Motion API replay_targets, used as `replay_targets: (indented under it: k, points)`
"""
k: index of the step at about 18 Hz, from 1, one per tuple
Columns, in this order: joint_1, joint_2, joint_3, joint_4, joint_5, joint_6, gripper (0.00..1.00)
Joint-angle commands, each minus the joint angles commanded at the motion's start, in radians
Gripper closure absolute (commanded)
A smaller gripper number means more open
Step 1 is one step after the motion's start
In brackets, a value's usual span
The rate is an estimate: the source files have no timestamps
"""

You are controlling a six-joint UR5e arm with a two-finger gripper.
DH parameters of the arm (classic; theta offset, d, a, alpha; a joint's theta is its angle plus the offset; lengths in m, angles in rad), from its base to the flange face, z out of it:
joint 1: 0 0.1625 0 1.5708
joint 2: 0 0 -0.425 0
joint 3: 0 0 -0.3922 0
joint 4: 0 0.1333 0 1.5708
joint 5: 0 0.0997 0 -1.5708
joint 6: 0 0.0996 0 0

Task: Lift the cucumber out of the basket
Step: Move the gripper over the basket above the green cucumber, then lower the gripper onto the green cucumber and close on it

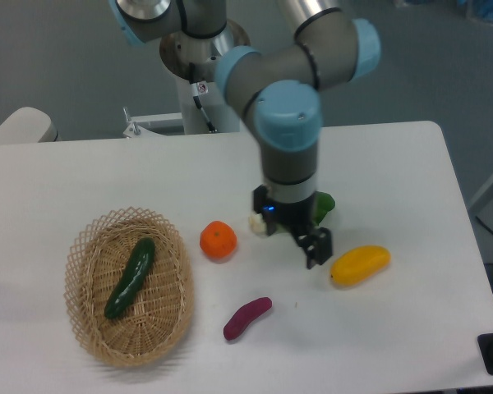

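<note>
Camera view from above the white table [107, 172]: the cucumber [131, 277] lies inside the wicker basket [89, 332] at 8 o'clock, tilted with its upper end toward 1 o'clock. At centre, the gripper [315, 248] hangs over bare tabletop; its fingers hold nothing, though whether they are parted I cannot tell. A bok choy [322, 203] sits mostly hidden behind the wrist. An orange [218, 240] lies toward 9 o'clock of the gripper, a yellow fruit [360, 265] toward 4 o'clock, and a purple sweet potato [246, 318] toward 7 o'clock.
</note>
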Motion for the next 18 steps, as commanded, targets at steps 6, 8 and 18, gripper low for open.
replay_targets:
  k: [6, 8, 18]
  points:
    - [-0.106, -0.003, -0.078, 0.002, 0.003, -0.189, 0.0]
    - [-0.14, -0.009, -0.087, 0.0, 0.003, -0.22, 0.0]
    - [-0.29, -0.112, -0.123, 0.063, 0.003, -0.392, 0.0]
